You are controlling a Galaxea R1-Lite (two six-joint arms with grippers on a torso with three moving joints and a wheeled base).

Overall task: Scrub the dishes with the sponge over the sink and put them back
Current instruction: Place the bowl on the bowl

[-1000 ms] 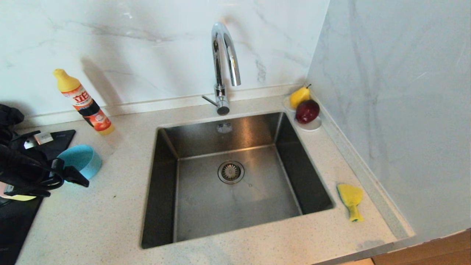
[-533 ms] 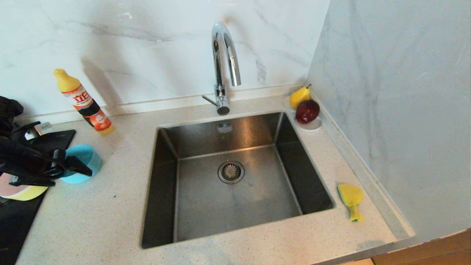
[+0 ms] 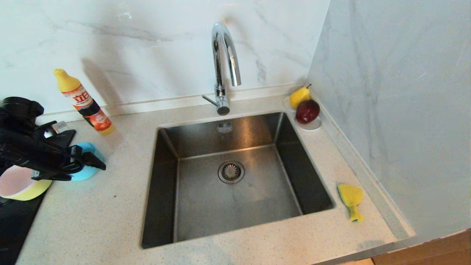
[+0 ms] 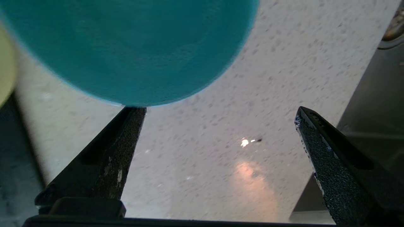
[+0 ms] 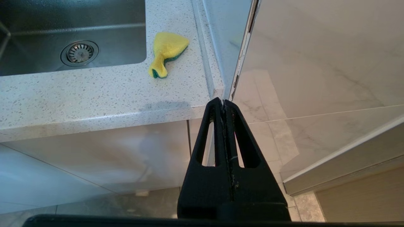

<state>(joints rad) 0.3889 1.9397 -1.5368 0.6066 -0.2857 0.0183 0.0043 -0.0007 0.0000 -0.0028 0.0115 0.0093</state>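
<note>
**Jaws wide, closing in on the blue bowl**

Left gripper (image 4: 217,126) had slid along the desk (image 3: 110,221) toward the sink (image 3: 162,184), jaws spread, one fingertip beside the light blue bowl (image 4: 126,47); no grasp yet. Right gripper (image 5: 224,104) hung clenched, parked. Sponge (image 3: 350,200) lay untouched beside the sink.
</note>
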